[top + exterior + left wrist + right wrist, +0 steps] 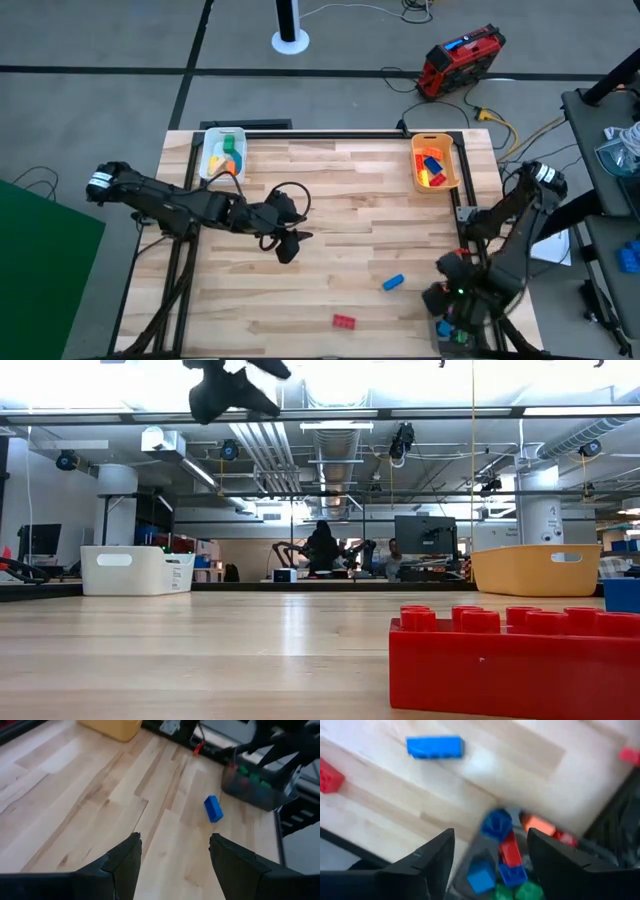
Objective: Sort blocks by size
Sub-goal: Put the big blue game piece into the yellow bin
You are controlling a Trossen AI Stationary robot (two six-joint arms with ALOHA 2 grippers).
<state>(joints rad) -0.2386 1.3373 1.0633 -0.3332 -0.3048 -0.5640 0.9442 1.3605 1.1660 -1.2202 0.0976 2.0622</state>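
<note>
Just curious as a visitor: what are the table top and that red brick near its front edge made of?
The table top looks like wood: pale jointed strips with visible grain and a light sheen, probably sealed butcher block. The red brick looks like moulded plastic: uniform colour, smooth slightly glossy faces and crisp round studs on top. Neither can be confirmed by sight alone.

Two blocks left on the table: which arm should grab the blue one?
Probably right: its gripper is nearer the blue block. The right gripper, open, hangs over the grey bin.
</note>
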